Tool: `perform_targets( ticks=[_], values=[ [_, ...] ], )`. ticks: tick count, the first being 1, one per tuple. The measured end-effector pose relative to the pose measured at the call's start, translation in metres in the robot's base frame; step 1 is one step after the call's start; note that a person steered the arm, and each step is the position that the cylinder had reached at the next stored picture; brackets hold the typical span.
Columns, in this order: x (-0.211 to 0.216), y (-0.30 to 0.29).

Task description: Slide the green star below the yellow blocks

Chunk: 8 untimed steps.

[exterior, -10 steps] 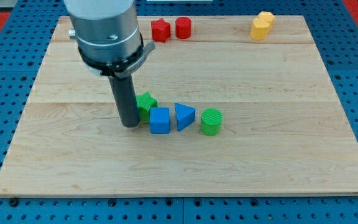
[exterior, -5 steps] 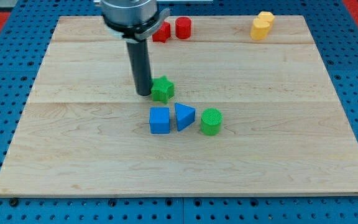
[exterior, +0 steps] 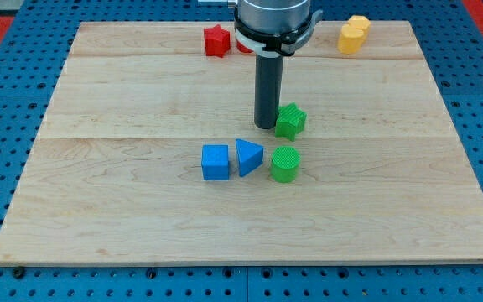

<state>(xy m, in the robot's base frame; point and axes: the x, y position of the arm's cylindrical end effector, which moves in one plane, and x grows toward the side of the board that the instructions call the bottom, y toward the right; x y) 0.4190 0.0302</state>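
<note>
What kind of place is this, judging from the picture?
Probably a robotics lab bench: a wooden board lies on a blue perforated table, and my tip pushes small blocks such as the green star.

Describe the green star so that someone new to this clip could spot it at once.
Start at the dark rod near the middle of the wooden board; my tip sits right against the green star, on the star's left in the view. Just below it stands a green cylinder, round with a ribbed top, whereas the star has a notched, pointed outline.
</note>
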Motion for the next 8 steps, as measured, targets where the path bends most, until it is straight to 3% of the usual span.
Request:
perform_targets(
  ticks=[2,5,7,8],
  values=[
    [0.001,0.022],
    [0.001,0.105],
    [0.004,0.112],
    [0.041,0.112]
  ],
)
